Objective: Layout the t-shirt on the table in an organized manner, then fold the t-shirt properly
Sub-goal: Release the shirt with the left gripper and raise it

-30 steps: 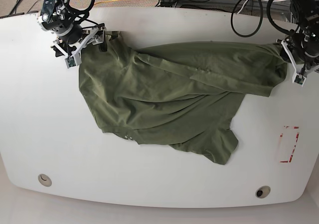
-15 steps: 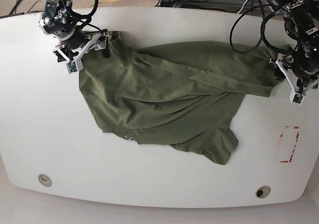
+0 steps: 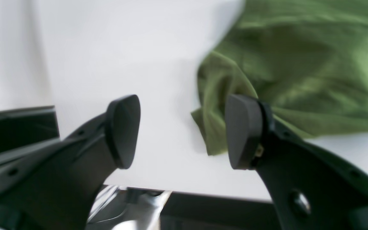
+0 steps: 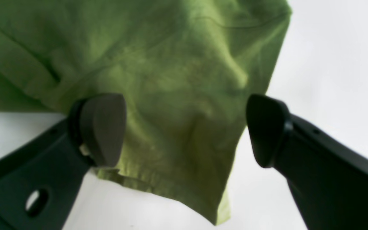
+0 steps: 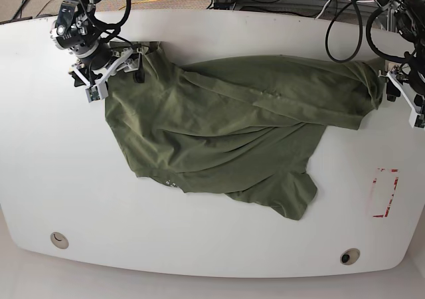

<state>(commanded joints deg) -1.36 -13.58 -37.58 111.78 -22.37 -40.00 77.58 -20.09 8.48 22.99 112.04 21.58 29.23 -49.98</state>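
The table point(image 5: 40, 133) carries the t-shirt point(image 5: 232, 133) in a rumpled, slanted heap, one corner reaching toward each of your arms, the layout not yet done. Your right gripper point(image 4: 185, 129) stands wide open astride a corner of the shirt, cloth between its fingers and hem just below them, gripping nothing. Your left gripper point(image 3: 182, 131) is likewise spread and empty; the folded cloth edge sits beside its right-hand finger, mostly outside the gap. Close from here and the left side could pinch only a sliver or miss, so a pull would likely drag the shirt askew; the right could bunch several layers.
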